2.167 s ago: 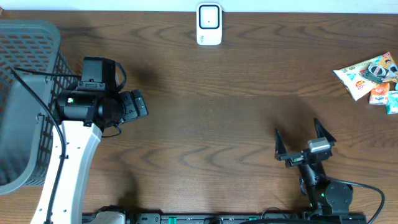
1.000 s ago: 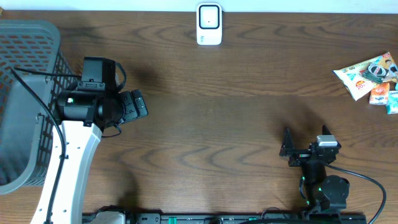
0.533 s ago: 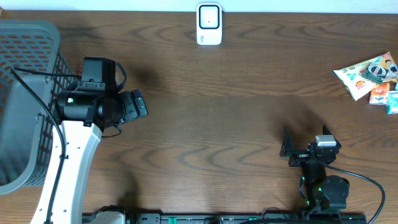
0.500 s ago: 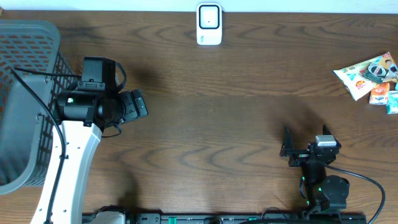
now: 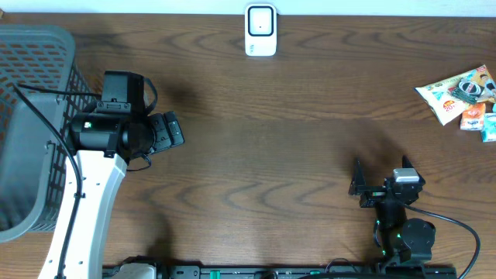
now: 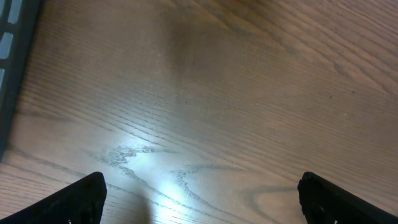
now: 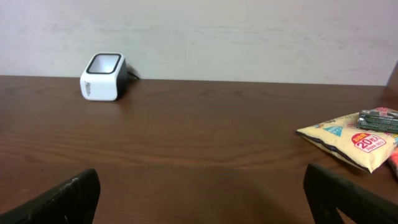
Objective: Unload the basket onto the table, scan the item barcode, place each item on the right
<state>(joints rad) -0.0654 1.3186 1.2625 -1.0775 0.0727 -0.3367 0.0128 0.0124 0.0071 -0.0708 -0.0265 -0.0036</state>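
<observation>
1. Overhead: the left end effector hangs over the wooden table, fingers spread and empty; a grey mesh basket sits to its left at the table's edge; the right end effector is near the front edge, fingers spread, holding nothing; a white barcode scanner stands far ahead of it to the left; the snack packets lie well ahead to its right.
2. Left wrist: two dark fingertips stand wide apart above the wood; the basket's rim shows at far left.
3. Right wrist: fingertips wide apart, low over the table; the scanner stands ahead-left by the wall; a yellow packet with a green one on top lies ahead-right, well apart from the fingers.
</observation>
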